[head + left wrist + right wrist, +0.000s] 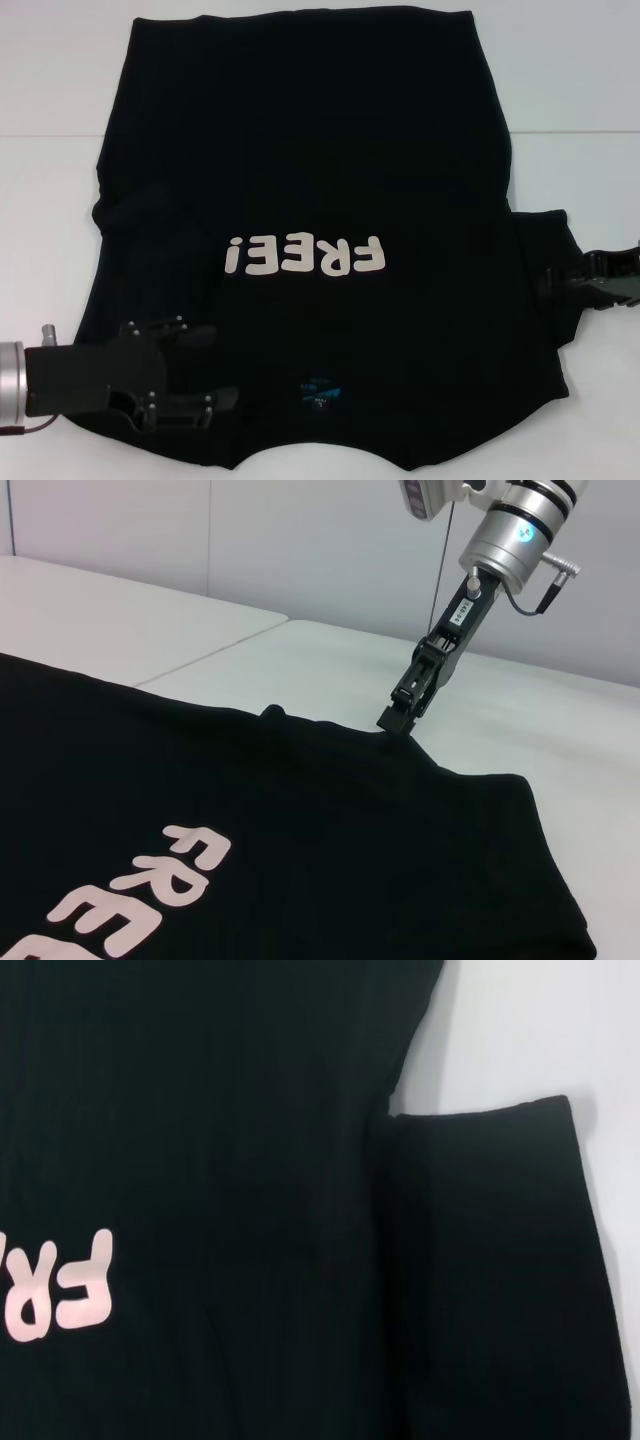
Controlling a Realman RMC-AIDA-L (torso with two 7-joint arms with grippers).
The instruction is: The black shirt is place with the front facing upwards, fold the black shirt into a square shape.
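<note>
The black shirt [320, 170] lies spread flat on the white table [50, 200], front up. Its white "FREE!" lettering [305, 257] shows, and the blue neck label [322, 390] is at the near edge. My left gripper [215, 368] is open and empty, low over the shirt's near left shoulder. My right gripper [575, 280] is at the outer edge of the right sleeve [545, 250]. In the left wrist view its tip [398, 720] touches the shirt [250, 810] at that edge. The right wrist view shows the shirt body [250, 1160] and the sleeve [490, 1260] lying flat.
Bare white table shows on the left, on the right [590, 170] and beyond the shirt's far hem. A seam line in the table [50, 135] runs across behind the shirt. No other objects are in view.
</note>
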